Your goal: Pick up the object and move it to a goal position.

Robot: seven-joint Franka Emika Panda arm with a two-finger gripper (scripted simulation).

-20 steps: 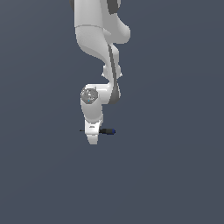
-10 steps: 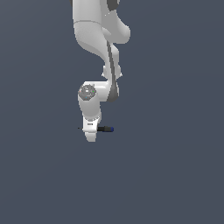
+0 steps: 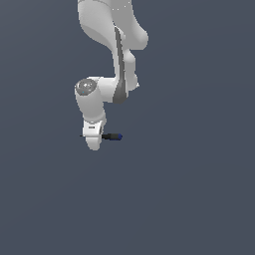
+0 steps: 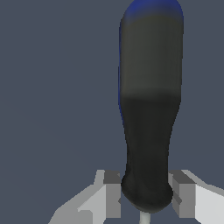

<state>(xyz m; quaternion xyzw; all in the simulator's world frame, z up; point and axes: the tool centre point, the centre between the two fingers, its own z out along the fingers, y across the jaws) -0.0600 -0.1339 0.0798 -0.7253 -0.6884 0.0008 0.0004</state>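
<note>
The object is a tiny screwdriver (image 3: 112,136) with a black handle and a blue end. It lies level in the air, its handle sticking out toward the exterior view's right and a thin shaft tip showing on the other side of the hand. My gripper (image 3: 93,143) points down and is shut on it near where handle meets shaft. In the wrist view the handle (image 4: 151,109) fills the picture, and both grey pads (image 4: 113,192) press against its narrow end.
The white arm (image 3: 117,60) comes down from above to the wrist. Only a plain dark grey background surrounds the hand in both views; no marker or other object shows.
The gripper has risen and drifted slightly to the exterior view's left, carrying the screwdriver with it. The grip looks the same.
</note>
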